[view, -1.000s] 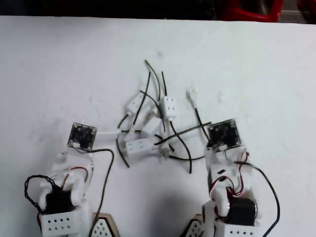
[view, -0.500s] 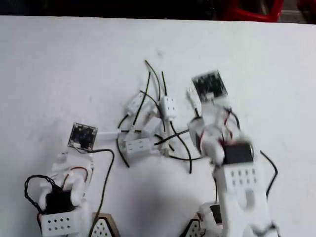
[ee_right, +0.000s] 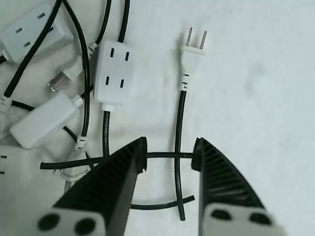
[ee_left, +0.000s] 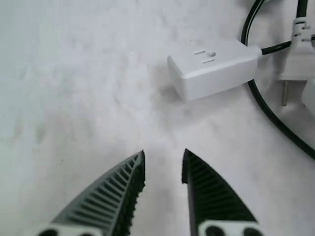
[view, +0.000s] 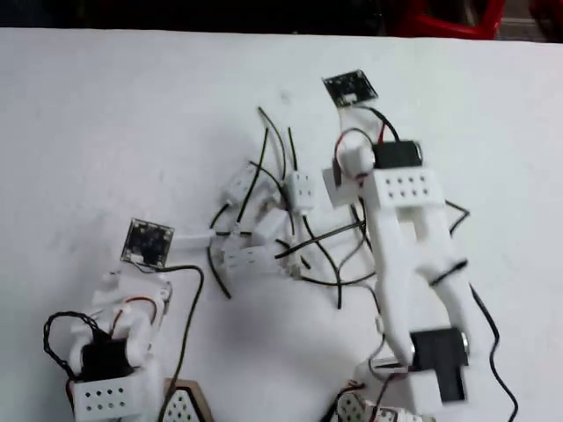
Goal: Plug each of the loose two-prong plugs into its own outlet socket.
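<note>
Several white outlet sockets and plugs on black cords lie tangled mid-table (view: 264,224). My right arm (view: 396,189) stretches out over the tangle's right side. In the right wrist view my right gripper (ee_right: 169,155) is open above the table, with a black cord (ee_right: 178,128) running between its fingers. That cord ends in a loose white two-prong plug (ee_right: 193,46), beyond the fingertips. Beside it lies a white outlet socket (ee_right: 114,71). My left gripper (ee_left: 163,164) is open and empty, low over bare table, short of another white socket (ee_left: 214,69). A plug (ee_left: 291,66) lies beside that one.
My left arm (view: 119,330) is folded back at the near left edge. More sockets (ee_right: 29,32) and cords crowd one side of the right wrist view. Bare white table (view: 114,123) spreads to the far left and far right. A red object (view: 449,18) stands beyond the table's far edge.
My right arm has swung up from its folded pose at the near right and reached forward over the tangle, covering the loose plug in the high view. The left arm has stayed still.
</note>
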Action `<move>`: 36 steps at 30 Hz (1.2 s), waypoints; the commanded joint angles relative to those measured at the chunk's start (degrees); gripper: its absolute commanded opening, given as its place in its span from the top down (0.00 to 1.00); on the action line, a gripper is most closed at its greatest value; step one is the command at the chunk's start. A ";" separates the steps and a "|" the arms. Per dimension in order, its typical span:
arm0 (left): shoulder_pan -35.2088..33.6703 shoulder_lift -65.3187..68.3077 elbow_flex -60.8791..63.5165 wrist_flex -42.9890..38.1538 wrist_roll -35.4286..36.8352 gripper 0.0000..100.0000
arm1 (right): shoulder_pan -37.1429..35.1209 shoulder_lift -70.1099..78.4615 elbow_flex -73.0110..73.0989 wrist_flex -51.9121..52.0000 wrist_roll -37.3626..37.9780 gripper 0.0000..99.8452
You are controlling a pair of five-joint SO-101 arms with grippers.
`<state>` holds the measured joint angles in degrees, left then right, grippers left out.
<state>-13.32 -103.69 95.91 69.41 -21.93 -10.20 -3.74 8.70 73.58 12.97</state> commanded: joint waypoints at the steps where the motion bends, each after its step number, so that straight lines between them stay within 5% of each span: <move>1: -0.66 -0.66 -1.85 -0.70 0.09 0.82 | -0.31 6.37 -7.21 -1.36 -0.09 0.85; 18: -0.66 -0.66 -1.76 -0.70 0.09 0.82 | 1.19 38.20 -34.29 -2.15 -0.09 0.85; 36: -0.66 -0.66 -1.76 -0.70 0.09 0.82 | 4.53 42.33 -34.81 -1.36 -0.09 0.85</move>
<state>-13.32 -103.69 95.91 69.41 -21.93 -6.33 39.52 -23.74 72.79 12.97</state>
